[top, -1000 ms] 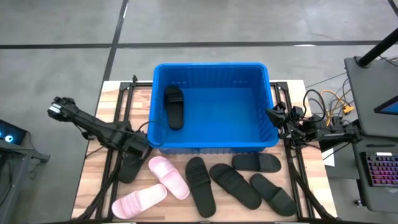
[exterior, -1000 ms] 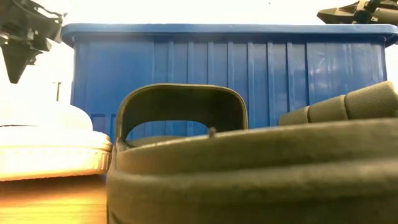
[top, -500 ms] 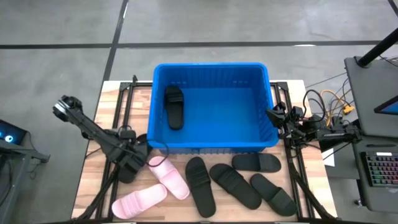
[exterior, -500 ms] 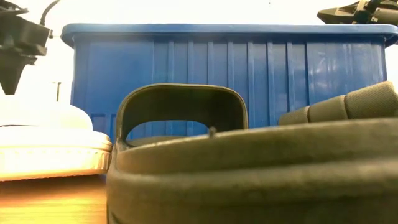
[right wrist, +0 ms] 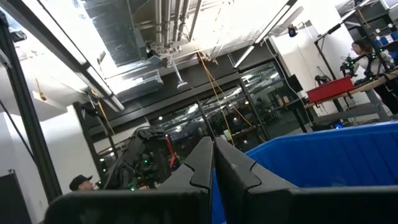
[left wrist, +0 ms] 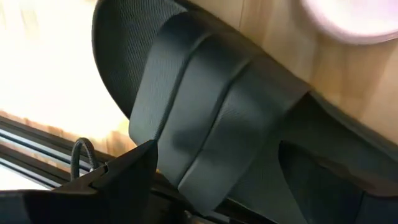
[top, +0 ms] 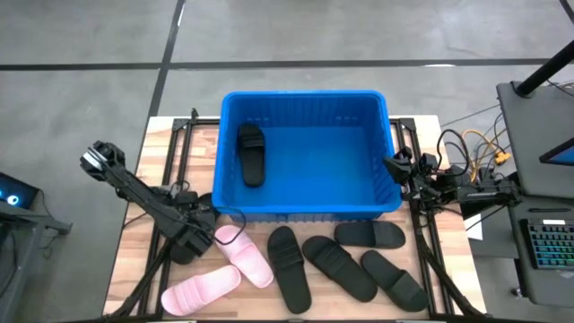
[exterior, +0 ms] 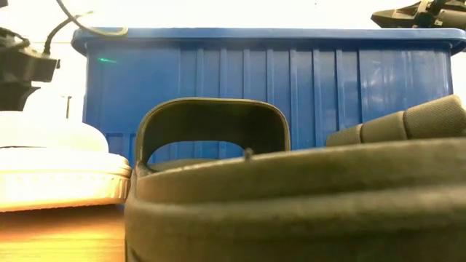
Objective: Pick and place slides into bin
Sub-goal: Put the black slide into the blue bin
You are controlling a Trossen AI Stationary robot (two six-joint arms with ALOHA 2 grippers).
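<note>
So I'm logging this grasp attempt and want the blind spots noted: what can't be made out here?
- High view: the left gripper hides most of the black slide beneath it.
- Left wrist view: that slide's strap is in the middle of the frame; whether the fingers touch it cannot be told.
- Low view: a near black slide blocks the table; the bin wall hides its contents.

No text, label, brand, number or sign can be read in any of the views; the bin (top: 305,152) shows only plain ribbed blue walls; the slides (top: 341,260) carry no visible mark on strap or sole; the black strap just ahead of the left gripper (left wrist: 205,186) is bare textured foam; the room beyond the right gripper (right wrist: 212,163) holds nothing legible.
</note>
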